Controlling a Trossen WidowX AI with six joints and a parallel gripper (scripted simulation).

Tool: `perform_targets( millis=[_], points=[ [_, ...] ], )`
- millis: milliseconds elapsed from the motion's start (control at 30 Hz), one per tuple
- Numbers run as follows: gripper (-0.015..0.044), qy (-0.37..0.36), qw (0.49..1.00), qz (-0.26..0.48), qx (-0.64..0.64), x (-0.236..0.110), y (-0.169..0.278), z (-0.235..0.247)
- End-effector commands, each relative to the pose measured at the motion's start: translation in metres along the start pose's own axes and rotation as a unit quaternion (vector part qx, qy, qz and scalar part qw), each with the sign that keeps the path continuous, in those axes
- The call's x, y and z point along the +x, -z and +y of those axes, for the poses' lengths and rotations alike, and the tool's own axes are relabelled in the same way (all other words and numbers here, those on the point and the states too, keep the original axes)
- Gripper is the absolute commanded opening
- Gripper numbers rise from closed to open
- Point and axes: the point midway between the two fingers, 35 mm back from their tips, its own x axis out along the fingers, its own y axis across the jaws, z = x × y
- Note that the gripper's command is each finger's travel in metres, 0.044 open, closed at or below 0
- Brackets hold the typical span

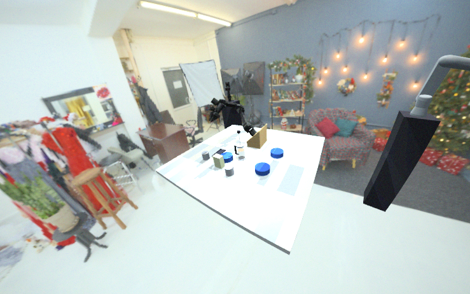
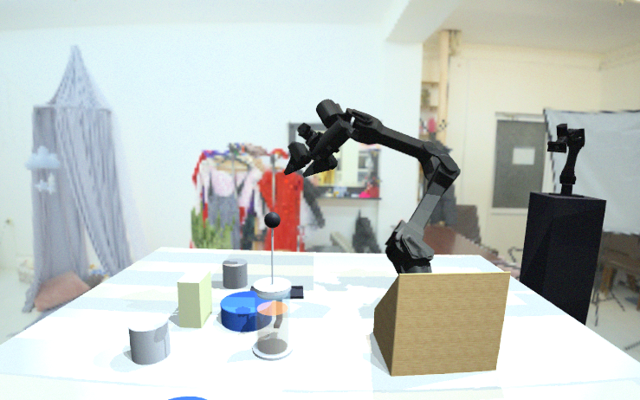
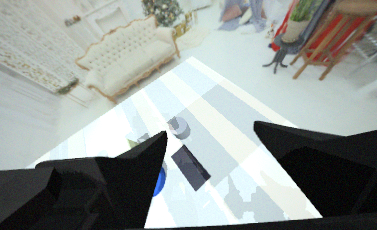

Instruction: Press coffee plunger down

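Observation:
The coffee press (image 1: 241,152) (image 2: 272,330) stands upright on the white table, a clear glass cylinder with a white lid (image 2: 272,287). Its thin plunger rod (image 2: 272,253) stands high out of the lid, with a black ball knob (image 1: 238,132) (image 2: 272,220) on top. An orange disc (image 2: 272,308) shows inside the upper glass. My gripper (image 2: 295,175) (image 3: 209,130) is open and empty. In the exterior view it appears above and a little right of the knob, fingers slanting down to the left, touching nothing. The press is not visible in the wrist view.
A wooden wedge block (image 1: 260,139) (image 2: 449,323) stands right of the press. A blue disc (image 1: 226,157) (image 2: 235,319), a pale green box (image 1: 218,161) (image 2: 191,305), two grey cylinders (image 2: 235,274) (image 2: 149,343) and a dark flat box (image 2: 296,292) (image 3: 191,168) stand around its other sides.

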Motion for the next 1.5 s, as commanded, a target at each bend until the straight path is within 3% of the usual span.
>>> perform_targets(
  millis=[0,333,633,800,1067,1467],
  points=[
    [0.0440,-0.052,0.998,0.019,-0.026,0.000,0.015,0.063],
    [0.0440,-0.152,0.981,0.010,-0.122,-0.059,0.073,0.206],
    [0.0440,-0.206,0.954,-0.074,-0.207,-0.135,0.138,0.272],
    [0.0440,-0.209,0.952,-0.075,-0.209,-0.131,0.144,0.272],
    [0.0440,-0.209,0.952,-0.076,-0.209,-0.096,0.182,0.267],
    [0.0440,-0.209,0.952,-0.072,-0.209,-0.085,0.183,0.274]
  ],
)
